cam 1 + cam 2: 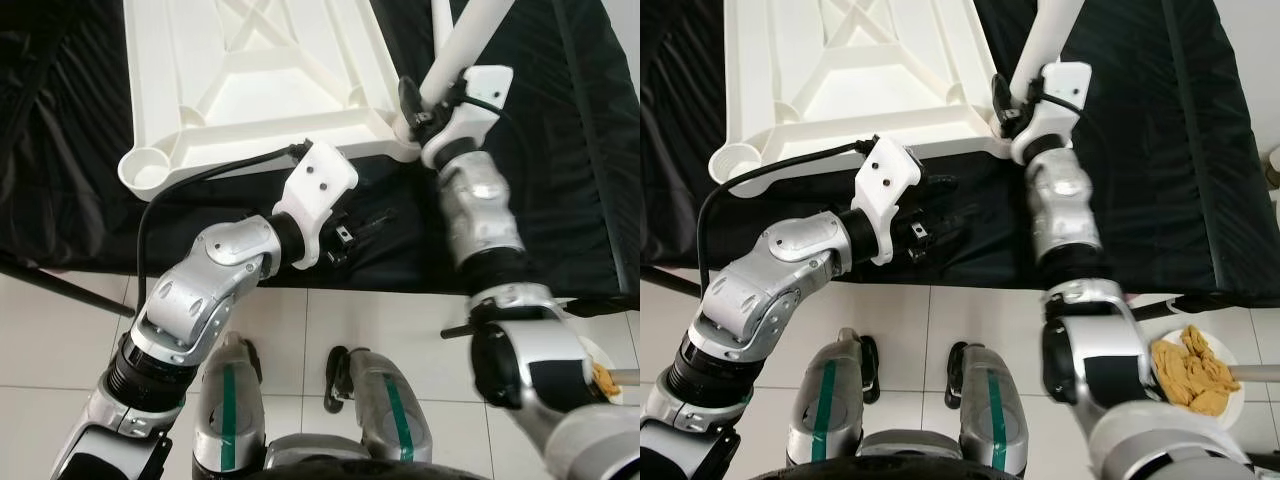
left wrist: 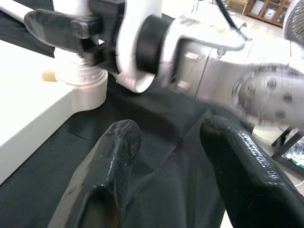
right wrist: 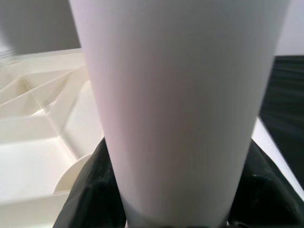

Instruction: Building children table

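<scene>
A white plastic children's tabletop (image 1: pixel 255 90) lies upside down on a black cloth (image 1: pixel 560 150) spread over a raised surface, its ribbed underside facing up. An empty round leg socket (image 1: pixel 148 168) sits at the tabletop's near left corner.

The right arm reaches forward from the lower right, elbow bent, forearm rising toward the tabletop's near right corner. The right gripper (image 1: pixel 428 100) is closed around a long white plastic table leg (image 1: pixel 468 40), both black fingers pressed against its sides near the lower end. The leg stands in the near right corner socket, leaning away to the right. In the left wrist view, its threaded base (image 2: pixel 78 73) meets the socket collar.

The left arm bends sharply at the elbow, forearm pointing forward and right, a black cable (image 1: pixel 175 190) looping over it. The left gripper (image 1: pixel 365 228) hovers low over the black cloth just in front of the tabletop's near edge, its two black fingers (image 2: pixel 107 171) spread apart and holding nothing.

Below, white floor tiles (image 1: pixel 380 320) show, with the robot's legs. A white basin with a crumpled orange-yellow cloth (image 1: pixel 1195 372) sits on the floor at lower right.
</scene>
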Controlling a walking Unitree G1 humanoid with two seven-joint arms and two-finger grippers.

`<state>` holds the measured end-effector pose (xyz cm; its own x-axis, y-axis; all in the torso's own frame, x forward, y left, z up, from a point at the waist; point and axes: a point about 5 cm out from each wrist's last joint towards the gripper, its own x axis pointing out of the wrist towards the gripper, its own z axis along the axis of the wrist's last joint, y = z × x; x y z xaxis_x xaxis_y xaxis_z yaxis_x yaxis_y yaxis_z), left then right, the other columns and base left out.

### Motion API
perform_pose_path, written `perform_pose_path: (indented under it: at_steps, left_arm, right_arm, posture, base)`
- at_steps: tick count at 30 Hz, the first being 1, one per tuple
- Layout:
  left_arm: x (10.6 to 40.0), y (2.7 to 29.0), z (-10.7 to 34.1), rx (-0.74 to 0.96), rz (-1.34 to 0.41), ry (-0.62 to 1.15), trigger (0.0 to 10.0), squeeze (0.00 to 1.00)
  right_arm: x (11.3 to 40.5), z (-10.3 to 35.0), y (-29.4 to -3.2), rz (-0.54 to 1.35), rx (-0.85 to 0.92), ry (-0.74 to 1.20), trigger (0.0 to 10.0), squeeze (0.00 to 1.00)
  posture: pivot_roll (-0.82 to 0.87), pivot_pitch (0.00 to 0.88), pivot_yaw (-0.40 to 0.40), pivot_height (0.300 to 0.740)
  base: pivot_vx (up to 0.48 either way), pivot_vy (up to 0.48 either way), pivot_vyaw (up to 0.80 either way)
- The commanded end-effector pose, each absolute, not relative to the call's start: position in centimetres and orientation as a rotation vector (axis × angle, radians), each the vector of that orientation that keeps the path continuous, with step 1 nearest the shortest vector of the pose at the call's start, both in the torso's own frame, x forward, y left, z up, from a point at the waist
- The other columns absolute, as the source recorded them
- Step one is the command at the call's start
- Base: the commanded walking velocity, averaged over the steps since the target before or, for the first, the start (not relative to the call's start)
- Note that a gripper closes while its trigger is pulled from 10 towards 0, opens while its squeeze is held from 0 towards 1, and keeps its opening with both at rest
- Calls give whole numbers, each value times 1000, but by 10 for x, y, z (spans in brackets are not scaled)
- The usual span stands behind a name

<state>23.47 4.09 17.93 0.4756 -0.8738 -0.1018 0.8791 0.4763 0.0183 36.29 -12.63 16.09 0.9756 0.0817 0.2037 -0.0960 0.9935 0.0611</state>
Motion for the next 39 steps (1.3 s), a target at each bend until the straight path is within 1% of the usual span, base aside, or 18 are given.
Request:
perform_pose_path:
  at_steps: [1, 2, 3, 4, 5, 6, 8, 9, 12, 17, 18, 19, 20, 30, 33, 34, 39]
  left_arm:
    - [233, 39, 177, 68, -1086, 97, 10000, 0]
    - [233, 39, 177, 67, -1086, 98, 10000, 0]
    - [233, 39, 177, 67, -1086, 98, 10000, 0]
    - [233, 38, 177, 66, -1087, 98, 10000, 0]
    - [233, 38, 177, 66, -1087, 98, 10000, 0]
    - [233, 38, 177, 64, -1087, 97, 10000, 0]
    - [233, 38, 177, 64, -1087, 97, 10000, 0]
    - [234, 38, 177, 63, -1088, 97, 10000, 0]
    - [234, 38, 177, 59, -1083, 97, 10000, 0]
    - [235, 38, 177, 56, -1078, 97, 10000, 0]
    - [235, 38, 177, 53, -1077, 99, 10000, 0]
    - [235, 38, 177, 53, -1077, 99, 10000, 0]
    - [236, 38, 177, 52, -1077, 99, 10000, 0]
    - [240, 42, 175, 69, -1056, 103, 10000, 0]
    - [245, 46, 174, 73, -1022, 109, 10000, 0]
    - [252, 51, 173, 74, -980, 114, 10000, 0]
    - [254, 53, 172, 75, -967, 114, 10000, 0]
  right_arm:
    - [360, 147, -126, 26, 82, -132, 10000, 0]
    - [359, 146, -125, -18, 76, -120, 10000, 0]
    - [359, 146, -125, -18, 76, -120, 10000, 0]
    - [358, 144, -125, -74, 60, -100, 10000, 0]
    - [358, 144, -125, -74, 60, -100, 10000, 0]
    - [356, 143, -124, -129, 52, -88, 10000, 0]
    - [356, 143, -124, -129, 52, -88, 10000, 0]
    - [354, 143, -122, -170, 46, -82, 10000, 0]
    - [350, 142, -118, -190, 50, -78, 10000, 0]
    - [349, 144, -118, -188, 51, -88, 10000, 0]
    - [349, 145, -119, -181, 56, -95, 10000, 255]
    - [349, 145, -119, -181, 56, -95, 10000, 255]
    - [349, 147, -119, -156, 67, -109, 10000, 1000]
    - [347, 151, -118, -104, 100, -124, 10000, 1000]
    - [346, 154, -121, -78, 114, -141, 10000, 1000]
    - [344, 159, -123, -25, 132, -168, 10000, 20]
    - [343, 160, -123, 0, 141, -176, 10000, 20]
  posture:
    - [120, 73, -69, 740]
    - [119, 72, -70, 740]
    - [119, 72, -70, 740]
    - [118, 67, -73, 740]
    - [118, 67, -73, 740]
    - [119, 64, -75, 740]
    - [119, 64, -75, 740]
    - [120, 61, -77, 740]
    - [121, 57, -81, 740]
    - [121, 56, -82, 740]
    - [118, 52, -81, 740]
    - [118, 52, -81, 740]
    - [118, 50, -81, 740]
    - [117, 52, -79, 740]
    - [112, 54, -77, 740]
    - [111, 54, -77, 740]
    - [111, 54, -77, 740]
  base:
    - [0, 0, 0]
    - [0, 0, 0]
    - [0, 0, 0]
    - [0, 0, 0]
    - [0, 0, 0]
    - [0, 0, 0]
    - [0, 0, 0]
    - [0, 0, 0]
    - [0, 0, 0]
    - [0, 0, 0]
    - [0, 0, 0]
    - [0, 0, 0]
    - [0, 0, 0]
    - [0, 0, 0]
    - [0, 0, 0]
    - [0, 0, 0]
    - [0, 0, 0]
